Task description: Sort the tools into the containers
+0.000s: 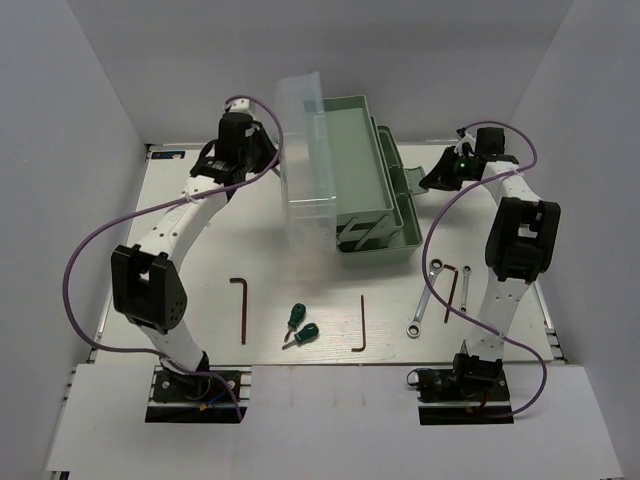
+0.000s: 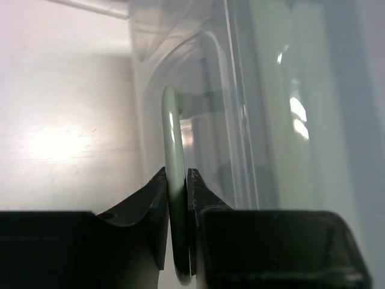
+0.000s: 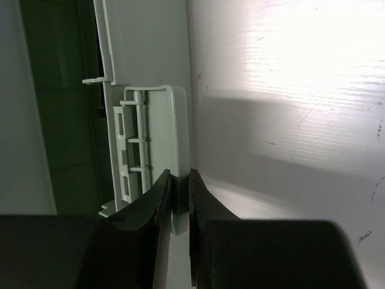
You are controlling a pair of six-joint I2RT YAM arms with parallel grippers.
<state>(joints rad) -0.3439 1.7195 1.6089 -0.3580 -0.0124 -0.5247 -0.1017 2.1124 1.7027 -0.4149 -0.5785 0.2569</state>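
The pale green toolbox (image 1: 380, 250) stands at the back middle with its translucent lid (image 1: 305, 170) swung up to the left. My left gripper (image 1: 268, 150) (image 2: 177, 174) is shut on the lid's thin green handle loop (image 2: 171, 120). My right gripper (image 1: 437, 180) (image 3: 180, 174) is shut on the edge of the latch flap (image 3: 159, 138) on the box's right side. The tools lie on the table in front. They are two green-handled screwdrivers (image 1: 297, 315) (image 1: 304, 334), hex keys (image 1: 241, 305) (image 1: 362, 325) (image 1: 452, 285) and silver wrenches (image 1: 425, 300) (image 1: 466, 290).
The toolbox's cantilever tray (image 1: 395, 180) sits over the box. Purple cables loop from both arms. White walls close in the table on three sides.
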